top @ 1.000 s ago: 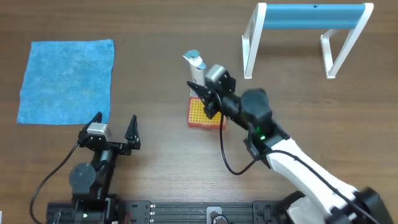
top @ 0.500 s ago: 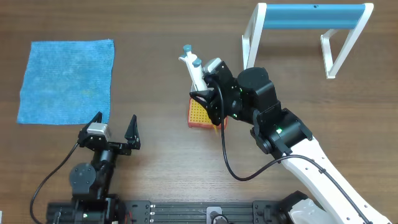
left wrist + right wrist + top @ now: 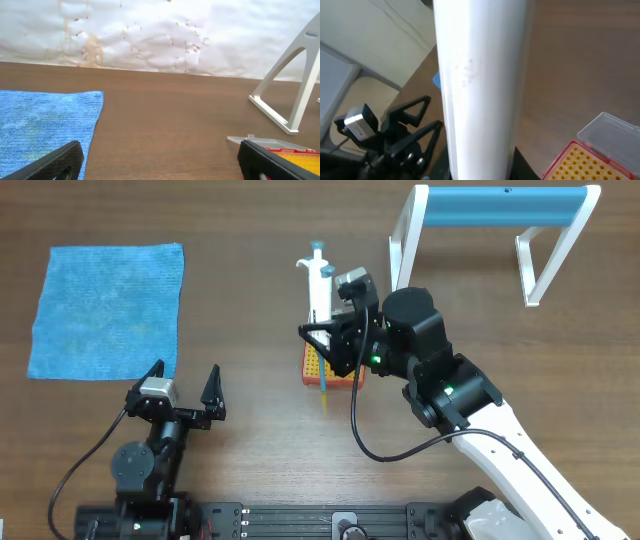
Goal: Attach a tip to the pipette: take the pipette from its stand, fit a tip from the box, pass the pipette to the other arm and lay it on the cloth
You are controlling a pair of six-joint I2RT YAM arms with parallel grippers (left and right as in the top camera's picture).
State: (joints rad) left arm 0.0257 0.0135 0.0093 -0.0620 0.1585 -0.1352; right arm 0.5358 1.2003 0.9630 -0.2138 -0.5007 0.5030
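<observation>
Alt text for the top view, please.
The right claw grips a white pipette by the red-and-yellow tip box. The left claw rests open beside the blue cloth; a white-and-blue stand sits at upper right.

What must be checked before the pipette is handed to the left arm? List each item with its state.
1. Right jaws shut on the pipette: ok.
2. Tip fitted on its thin lower end: ok.
3. Left jaws open to receive: ok, spread wide.
4. Left jaws within reach of the pipette: not ok, they sit by the cloth's corner, well apart from it.
5. Cloth flat with nothing on it: ok.
</observation>
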